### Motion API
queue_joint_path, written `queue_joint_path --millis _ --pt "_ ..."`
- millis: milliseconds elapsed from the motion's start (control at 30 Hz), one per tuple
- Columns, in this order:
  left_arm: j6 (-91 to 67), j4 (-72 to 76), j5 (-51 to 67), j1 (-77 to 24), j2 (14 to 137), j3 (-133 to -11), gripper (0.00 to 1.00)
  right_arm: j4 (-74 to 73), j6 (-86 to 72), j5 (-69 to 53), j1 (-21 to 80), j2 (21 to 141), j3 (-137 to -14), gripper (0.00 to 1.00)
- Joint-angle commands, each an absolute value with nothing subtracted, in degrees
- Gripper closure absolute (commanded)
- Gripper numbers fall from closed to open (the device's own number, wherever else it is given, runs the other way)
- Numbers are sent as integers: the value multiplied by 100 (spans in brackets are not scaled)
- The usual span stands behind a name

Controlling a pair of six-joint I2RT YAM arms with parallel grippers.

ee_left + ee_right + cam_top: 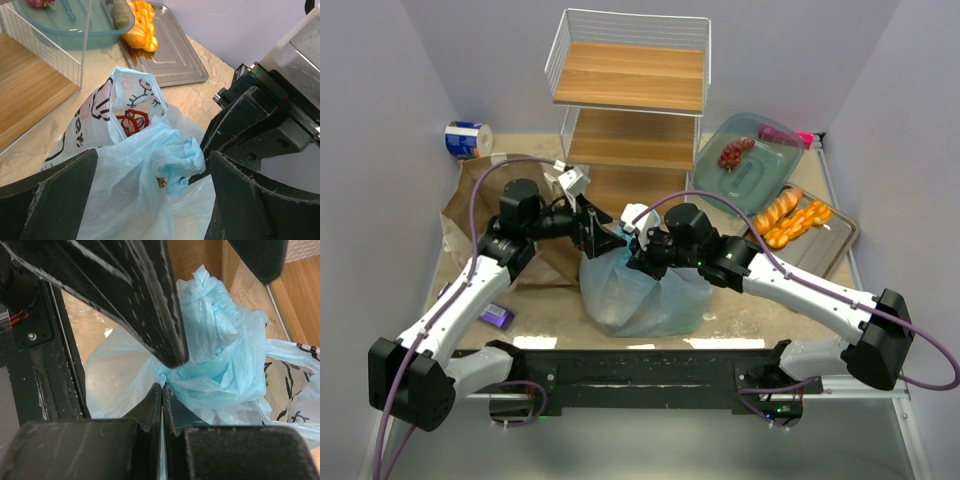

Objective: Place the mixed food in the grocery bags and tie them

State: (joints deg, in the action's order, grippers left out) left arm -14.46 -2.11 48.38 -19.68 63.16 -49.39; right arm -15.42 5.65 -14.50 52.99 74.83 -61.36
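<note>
Right hand (163, 387) pinches the light-blue bag (220, 355); left hand (152, 195) gapes wide.

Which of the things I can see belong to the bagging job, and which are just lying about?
Job: plastic bag, paper bag, breads, red item in the dish.
Lying about: purple bar, blue-white roll, wire shelf, dish, tray.
</note>
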Motion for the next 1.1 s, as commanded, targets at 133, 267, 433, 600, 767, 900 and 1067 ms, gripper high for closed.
queue_joint_path --millis 133,267,433,600,767,900,1067 --pt "-1547 88 4808 -2188 6714 -5142 0 -1354 668 -1538 5335 7409 -6152 100" --pt "-1538 88 4825 -2320 6899 -5159 5 -1362 677 -1529 5335 7418 -6144 100" --pt "-1582 210 4992 -2391 7022 -5054 46 -1362 694 -1512 5335 7383 -6135 100" --pt "-1670 518 5300 -2399 6970 -4861 93 -1459 729 -1415 5335 7269 -6152 94" --pt "-1740 896 5369 -2382 6715 -4702 100 -1660 782 -1126 5326 6725 -6170 68" --pt "-1837 1063 5537 -2320 6671 -4615 100 -1828 983 -493 5309 6276 -6196 31" --pt "-2179 1564 5923 -2110 6636 -4465 100 -2012 1344 86 5317 6204 -6144 13"
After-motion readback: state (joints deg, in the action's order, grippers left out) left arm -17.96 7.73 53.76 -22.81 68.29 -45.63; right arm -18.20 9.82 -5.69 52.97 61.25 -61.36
